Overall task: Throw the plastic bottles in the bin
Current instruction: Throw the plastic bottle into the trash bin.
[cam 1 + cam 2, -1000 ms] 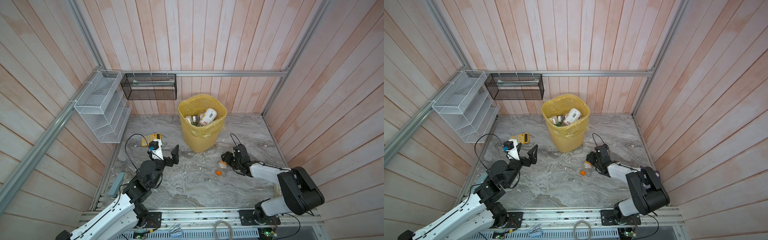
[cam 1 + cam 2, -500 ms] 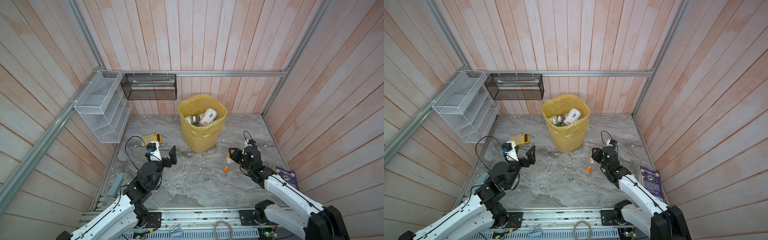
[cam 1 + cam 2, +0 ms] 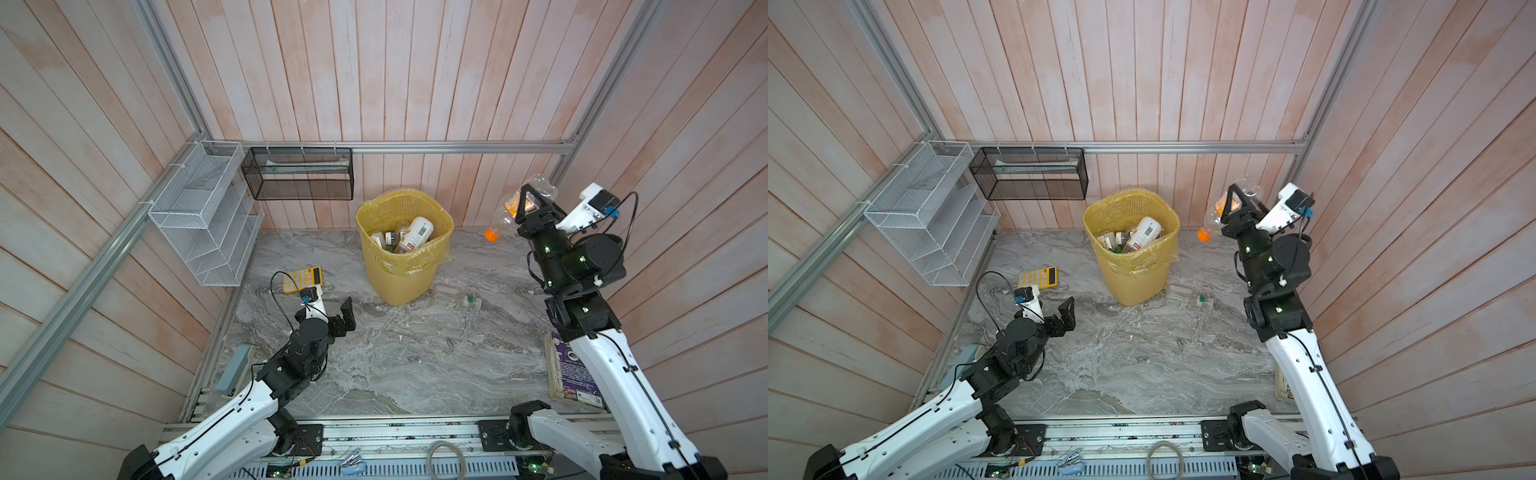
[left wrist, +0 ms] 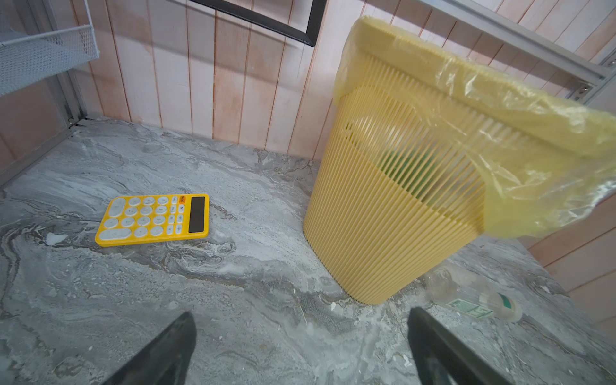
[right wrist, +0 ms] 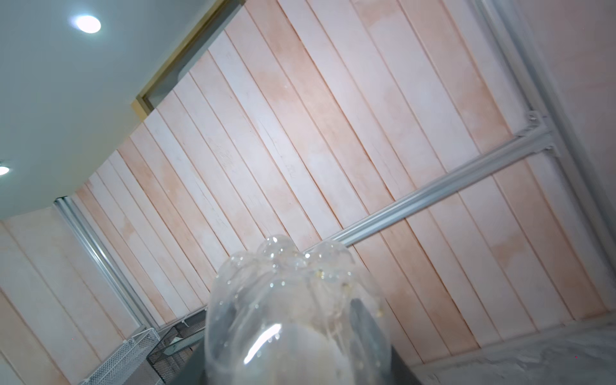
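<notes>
The marble tabletop (image 3: 395, 365) carries the yellow bin (image 3: 405, 270) at its 12 o'clock edge, with several bottles inside and a white bottle (image 3: 417, 232) on top. At the bin's 3 o'clock, up in the air, the right gripper (image 3: 528, 203) is clamped round an orange-capped bottle (image 3: 505, 218) (cap tilted down toward the bin). The left gripper (image 4: 300, 346) hangs low at the bin's 7 o'clock, jaws spread wide and empty. A yellow calculator (image 3: 301, 279) lies at the bin's 9 o'clock, and a fallen clear bottle (image 3: 457, 297) lies just beside its base at 5 o'clock
</notes>
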Motion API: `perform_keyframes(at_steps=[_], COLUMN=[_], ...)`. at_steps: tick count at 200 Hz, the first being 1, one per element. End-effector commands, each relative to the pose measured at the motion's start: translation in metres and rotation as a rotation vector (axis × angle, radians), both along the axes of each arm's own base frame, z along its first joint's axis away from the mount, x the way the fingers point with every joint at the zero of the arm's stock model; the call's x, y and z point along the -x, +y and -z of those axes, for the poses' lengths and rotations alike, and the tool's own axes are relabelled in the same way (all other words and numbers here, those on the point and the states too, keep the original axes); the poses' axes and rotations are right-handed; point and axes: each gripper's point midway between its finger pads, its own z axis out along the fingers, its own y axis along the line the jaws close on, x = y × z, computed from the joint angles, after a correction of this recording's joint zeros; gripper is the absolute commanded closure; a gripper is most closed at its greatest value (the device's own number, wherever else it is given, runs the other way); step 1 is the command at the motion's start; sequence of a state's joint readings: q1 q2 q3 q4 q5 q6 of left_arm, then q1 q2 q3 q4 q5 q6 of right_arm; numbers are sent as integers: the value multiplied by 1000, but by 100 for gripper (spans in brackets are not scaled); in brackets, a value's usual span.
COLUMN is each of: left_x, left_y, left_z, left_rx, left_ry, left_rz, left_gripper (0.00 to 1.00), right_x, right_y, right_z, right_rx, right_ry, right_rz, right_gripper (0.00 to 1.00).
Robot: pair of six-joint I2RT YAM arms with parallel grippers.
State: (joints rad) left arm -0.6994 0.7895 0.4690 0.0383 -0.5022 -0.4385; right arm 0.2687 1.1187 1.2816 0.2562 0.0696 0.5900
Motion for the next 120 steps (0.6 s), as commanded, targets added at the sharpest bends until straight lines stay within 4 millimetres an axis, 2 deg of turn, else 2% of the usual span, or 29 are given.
perform_keyframes(at_steps=[1, 13, 18, 23, 34, 45, 53, 79, 103, 120], left_x=[1, 1, 2, 2, 3, 4, 5, 5, 3, 2], left_y=[-4, -5, -5, -6, -6, -6, -5, -5, -11, -14], left_z=[3, 5, 5, 5, 5, 4, 5, 5, 1, 0], left_rx=[27, 30, 30, 29, 25, 23, 19, 19, 23, 18], left_ry=[29, 39, 43, 47, 58, 65, 68, 63, 57, 55], left_rz=[19, 24, 25, 26, 30, 32, 35, 36, 56, 63], left_gripper=[0, 0, 0, 0, 0, 0, 0, 0, 0, 0], right_x=[-50, -78, -81, -89, -101, -104, -102, -85, -74, -68], right_y=[72, 118, 146, 160, 173, 172, 167, 136, 110, 96], right_z=[13, 33, 40, 50, 52, 46, 40, 21, 22, 30], right_rx=[96, 201, 239, 269, 311, 334, 345, 361, 357, 357], right_ry=[48, 121, 147, 183, 210, 208, 198, 165, 163, 177], right_rz=[-196, -258, -311, -330, -338, -319, -295, -178, -133, -109], right_gripper=[56, 53, 51, 48, 39, 15, 9, 5, 3, 3])
